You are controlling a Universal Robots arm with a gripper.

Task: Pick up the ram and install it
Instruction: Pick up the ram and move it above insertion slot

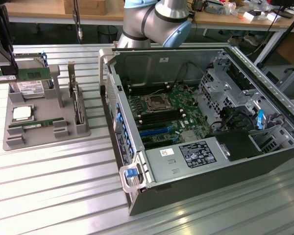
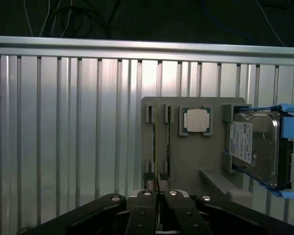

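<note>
A robotics lab or workshop: a ribbed aluminium worktop (image 1: 63,196) carries an open computer case (image 1: 210,183); behind the case stand a robot arm (image 1: 157,19) and cluttered wooden benches (image 1: 34,9).

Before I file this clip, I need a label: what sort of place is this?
Probably a computer-assembly lab: open grey server case with green motherboard, grey parts fixture, ribbed aluminium table.

- Your exterior view was bright, lit from overhead; glare streaked the ribbed table (image 1: 59,191).
- Your wrist view was dim; the gripper (image 2: 158,192), clamped on the ram (image 2: 157,169), sat in shadow.
</note>
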